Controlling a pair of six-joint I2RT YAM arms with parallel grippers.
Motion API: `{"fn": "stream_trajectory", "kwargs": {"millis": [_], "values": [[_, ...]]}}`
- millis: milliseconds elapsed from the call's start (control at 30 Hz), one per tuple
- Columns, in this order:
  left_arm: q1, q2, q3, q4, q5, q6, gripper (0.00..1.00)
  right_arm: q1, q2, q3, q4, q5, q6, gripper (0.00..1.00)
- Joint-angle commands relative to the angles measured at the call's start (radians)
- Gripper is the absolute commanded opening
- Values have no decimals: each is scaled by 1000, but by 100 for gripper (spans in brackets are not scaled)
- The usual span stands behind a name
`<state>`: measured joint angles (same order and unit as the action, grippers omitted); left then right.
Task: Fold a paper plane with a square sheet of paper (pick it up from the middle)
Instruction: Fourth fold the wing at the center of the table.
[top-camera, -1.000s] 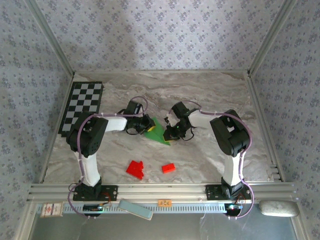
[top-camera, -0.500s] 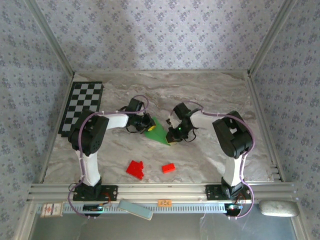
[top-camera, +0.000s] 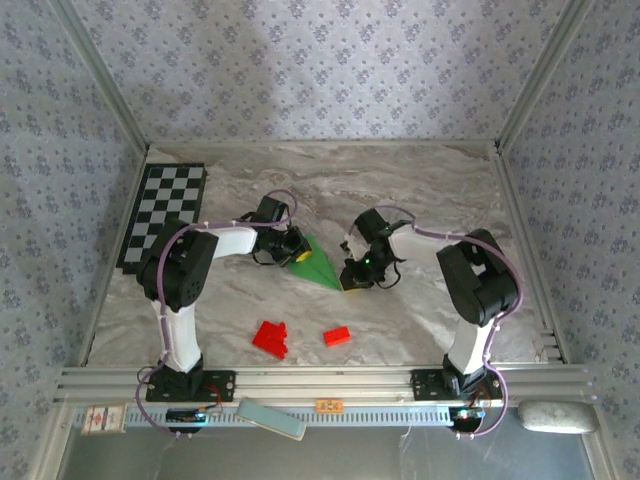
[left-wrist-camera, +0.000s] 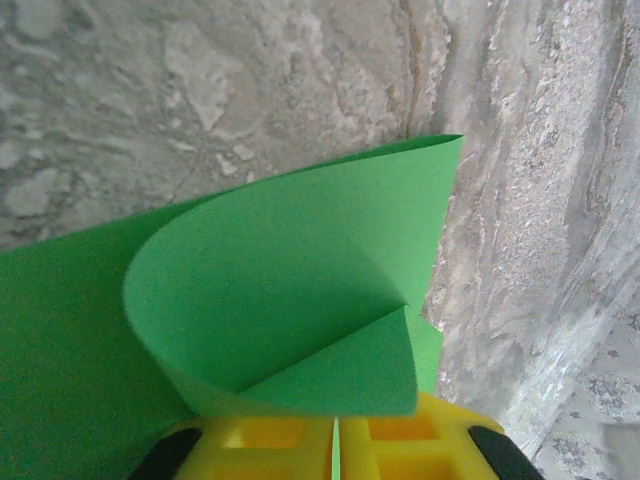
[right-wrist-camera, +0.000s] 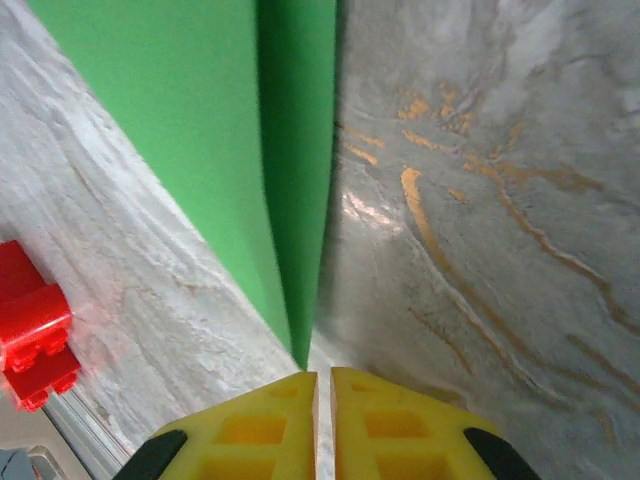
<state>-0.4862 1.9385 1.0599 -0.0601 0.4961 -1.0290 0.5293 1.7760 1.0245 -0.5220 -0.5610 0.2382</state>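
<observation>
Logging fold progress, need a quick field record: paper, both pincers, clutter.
paper: bright green paper sheet, creased to a point, one flap curled up, on marble table
left pincer: shut on the sheet's edge
right pincer: shut at the sheet's pointed tip; grip unclear
clutter: red plastic block cluster, single red block, near front; black-and-white checkered board, far left

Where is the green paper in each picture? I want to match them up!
Top external: the green paper lies in the middle of the table, a pointed shape.
Left wrist: the green paper curls across the centre and the lower left.
Right wrist: the green paper runs from the top edge down to a narrow tip at lower centre.
Shared landmark: the grey marbled table under it.
</observation>
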Motion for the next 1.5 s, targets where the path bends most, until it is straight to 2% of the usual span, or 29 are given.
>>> {"fn": "stream_trajectory", "kwargs": {"millis": [0,333,567,800,1100,1467], "values": [[5,90,-44,-134,-113,6,10,-6,-81,13,33,19,32,14],[-1,93,-44,-125,-104,1,10,59,70,144,68,0,46,13],[-1,84,-44,-125,-97,1,10,55,157,158,72,41,65,11],[-2,53,-18,-120,-78,26,10,44,198,116,71,55,78,10],[-45,-115,3,-12,-8,147,17,30,221,92,39,72,75,9],[-92,-89,-78,87,19,111,10,30,226,101,27,66,78,8]]}}
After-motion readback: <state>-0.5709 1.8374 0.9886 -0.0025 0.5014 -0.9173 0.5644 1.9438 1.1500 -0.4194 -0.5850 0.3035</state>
